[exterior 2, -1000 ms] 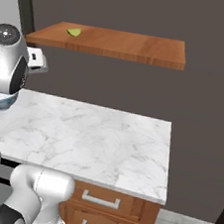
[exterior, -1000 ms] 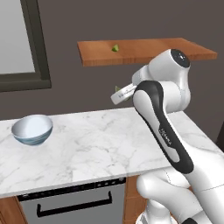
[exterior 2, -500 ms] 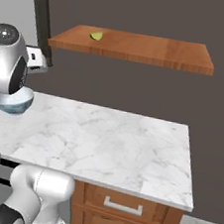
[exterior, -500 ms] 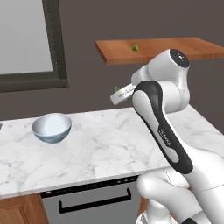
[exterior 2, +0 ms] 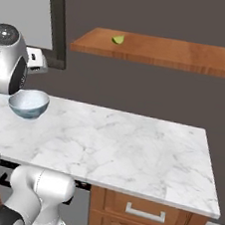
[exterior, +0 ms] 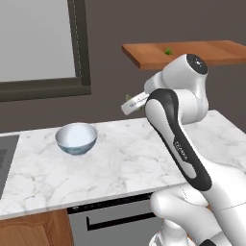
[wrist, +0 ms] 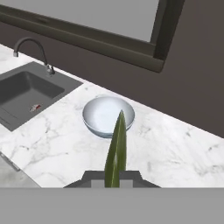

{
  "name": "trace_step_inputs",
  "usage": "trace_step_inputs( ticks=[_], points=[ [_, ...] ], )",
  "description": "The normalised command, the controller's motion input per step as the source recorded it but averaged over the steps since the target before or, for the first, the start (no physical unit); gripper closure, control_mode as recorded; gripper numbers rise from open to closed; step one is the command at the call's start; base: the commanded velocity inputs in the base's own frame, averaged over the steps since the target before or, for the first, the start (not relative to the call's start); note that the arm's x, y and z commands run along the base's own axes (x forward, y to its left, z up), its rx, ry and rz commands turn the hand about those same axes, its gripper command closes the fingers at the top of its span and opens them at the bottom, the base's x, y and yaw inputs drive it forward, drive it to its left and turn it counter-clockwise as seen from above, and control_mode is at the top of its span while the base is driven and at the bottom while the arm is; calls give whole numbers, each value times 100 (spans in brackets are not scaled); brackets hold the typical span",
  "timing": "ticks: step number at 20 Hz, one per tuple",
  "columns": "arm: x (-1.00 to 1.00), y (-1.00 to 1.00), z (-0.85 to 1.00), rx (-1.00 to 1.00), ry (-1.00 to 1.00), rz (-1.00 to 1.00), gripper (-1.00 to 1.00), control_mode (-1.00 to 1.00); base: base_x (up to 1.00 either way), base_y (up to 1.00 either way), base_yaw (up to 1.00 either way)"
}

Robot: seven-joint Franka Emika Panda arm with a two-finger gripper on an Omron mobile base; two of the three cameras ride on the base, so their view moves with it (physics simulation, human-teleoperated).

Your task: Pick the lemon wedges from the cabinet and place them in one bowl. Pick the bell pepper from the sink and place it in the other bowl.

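Observation:
My gripper point(wrist: 115, 180) is shut on a dark green lemon wedge point(wrist: 116, 151) that sticks up between the fingertips. In the left base view the gripper point(exterior: 129, 103) hangs above the marble counter, right of a bowl point(exterior: 76, 138). That bowl point(wrist: 108, 115), white inside, stands just ahead of the held wedge and shows again as the bowl point(exterior 2: 29, 103) on the counter's left. Another lemon wedge point(exterior: 168, 50) lies on the cabinet point(exterior: 202, 54), a reddish-brown shelf board point(exterior 2: 157, 51). The dark sink point(wrist: 24, 92) with its curved tap point(wrist: 31, 49) holds the small red bell pepper point(wrist: 36, 107).
A dark-framed window point(exterior: 79, 48) sits on the wall behind the bowl. The marble counter point(exterior 2: 120, 145) runs right to an edge above wooden drawers point(exterior 2: 144, 214). A grey appliance front point(exterior: 110, 218) is below the counter.
The whole picture has shifted right, so the base has driven left. The bowl and window have come further into view. The arm keeps its pose with the wedge held.

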Motion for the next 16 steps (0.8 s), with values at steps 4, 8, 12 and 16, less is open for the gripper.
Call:
trace_step_inputs(
  ticks=[4, 8, 12, 16],
  points=[
    [0, 0, 0, 0, 0, 0, 100, 100, 0, 43, -2],
    [0, 0, 0, 0, 0, 0, 100, 100, 0, 43, -2],
    [0, 0, 0, 0, 0, 0, 100, 100, 0, 38, -2],
    [0, 0, 0, 0, 0, 0, 100, 100, 0, 31, -5]
  ],
)
